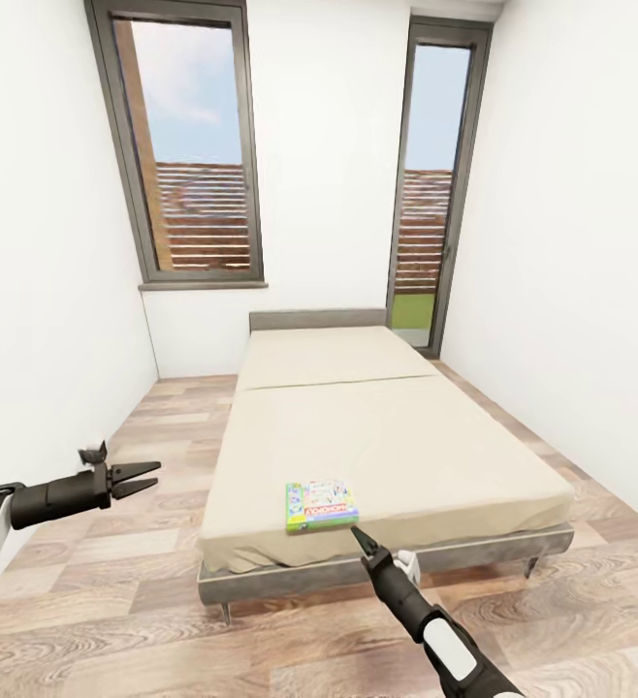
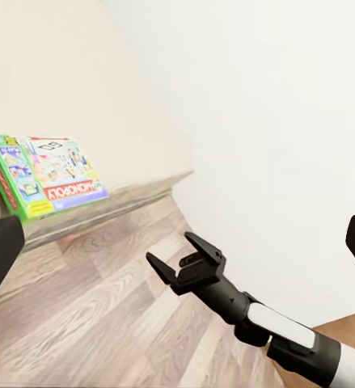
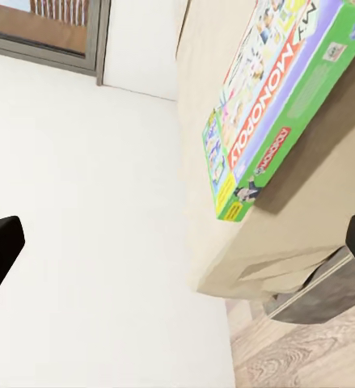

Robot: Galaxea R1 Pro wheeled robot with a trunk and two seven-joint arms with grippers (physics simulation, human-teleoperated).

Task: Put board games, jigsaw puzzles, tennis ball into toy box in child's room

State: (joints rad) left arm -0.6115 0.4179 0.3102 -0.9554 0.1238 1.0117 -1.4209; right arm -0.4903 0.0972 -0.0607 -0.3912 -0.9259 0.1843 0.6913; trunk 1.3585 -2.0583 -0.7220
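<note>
Room: bare white walls, two tall windows at the far end, wood-plank floor [image 1: 144, 620]
Bed: bed [image 1: 397, 427] with a plain beige mattress on a dark grey frame, running lengthwise away from the robot, its foot edge nearest
Task's thing: one board game [image 1: 321, 505], a flat white-green box with a red logo, lying flat on the mattress right at the foot edge, a little left of the bed's middle line; it also shows in the left wrist view [image 2: 44, 175] and close up in the right wrist view [image 3: 282, 97]
Long axis: box lies with its longer side roughly along the foot edge, so across the robot's line of approach
Right tool: right tool [image 1: 360, 536] sits just in front of the box and a shade to its right, below the mattress edge, tip aimed up and forward toward the box; fingers are spread wide apart and hold nothing
Left tool: left tool [image 1: 137, 477] hangs over the floor well to the left of the bed, fingers spread apart, empty
Nearer arm: the right, clearly; the box lies ahead of it and slightly left
Judgement: coming move probably turns on lifting the right tool above mattress height and closing across the box's shorter side
Risk: a flat box offers little height to pinch
</note>
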